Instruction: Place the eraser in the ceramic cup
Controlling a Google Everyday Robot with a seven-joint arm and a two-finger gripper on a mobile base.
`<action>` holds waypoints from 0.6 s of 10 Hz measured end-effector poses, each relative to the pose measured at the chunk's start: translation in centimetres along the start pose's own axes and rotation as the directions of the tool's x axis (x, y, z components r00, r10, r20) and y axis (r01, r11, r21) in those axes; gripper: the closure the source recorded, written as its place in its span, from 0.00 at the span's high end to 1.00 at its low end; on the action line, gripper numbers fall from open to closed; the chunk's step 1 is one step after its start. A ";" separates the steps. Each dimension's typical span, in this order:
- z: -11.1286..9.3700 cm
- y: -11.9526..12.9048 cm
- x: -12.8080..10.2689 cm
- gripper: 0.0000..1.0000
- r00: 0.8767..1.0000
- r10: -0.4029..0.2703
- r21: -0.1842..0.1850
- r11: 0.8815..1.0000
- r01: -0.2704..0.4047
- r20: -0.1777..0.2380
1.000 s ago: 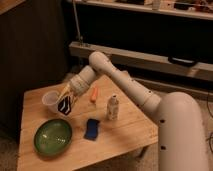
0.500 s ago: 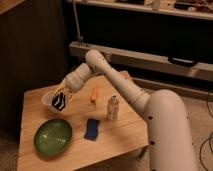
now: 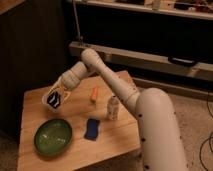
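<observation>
Clearly, from the one camera view, we judge the task well advanced but not finished. The gripper (image 3: 59, 94) sits well above the back left corner of the tabletop (image 3: 116, 142), closed on the eraser (image 3: 54, 100). The dark striped block hangs right at the ceramic cup (image 3: 46, 98), overlapping its mouth and body as we see it. So pickup and carry look done. What we think remains is to get the eraser fully inside, let go and lift the arm (image 3: 106, 76) clear without tipping the cup.

We cannot tell whether the eraser's lower end is already past the rim or only hangs in front of the cup. Eraser and gripper cover most of the cup, leaving a pale edge at its left and base. The green plate (image 3: 38, 138) at the front left corner, the blue pad (image 3: 92, 128) and the orange object (image 3: 94, 93) lie apart from the cup. The robot's body is cut off at the bottom right.
</observation>
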 end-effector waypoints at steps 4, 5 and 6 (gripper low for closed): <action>1.6 -1.2 0.2 0.00 1.000 -0.007 -0.037 0.999 0.008 0.016; 1.8 -1.1 0.3 0.00 1.000 -0.005 -0.048 0.999 0.006 0.016; 2.3 -0.7 0.6 0.00 1.000 0.001 -0.064 0.998 0.000 0.016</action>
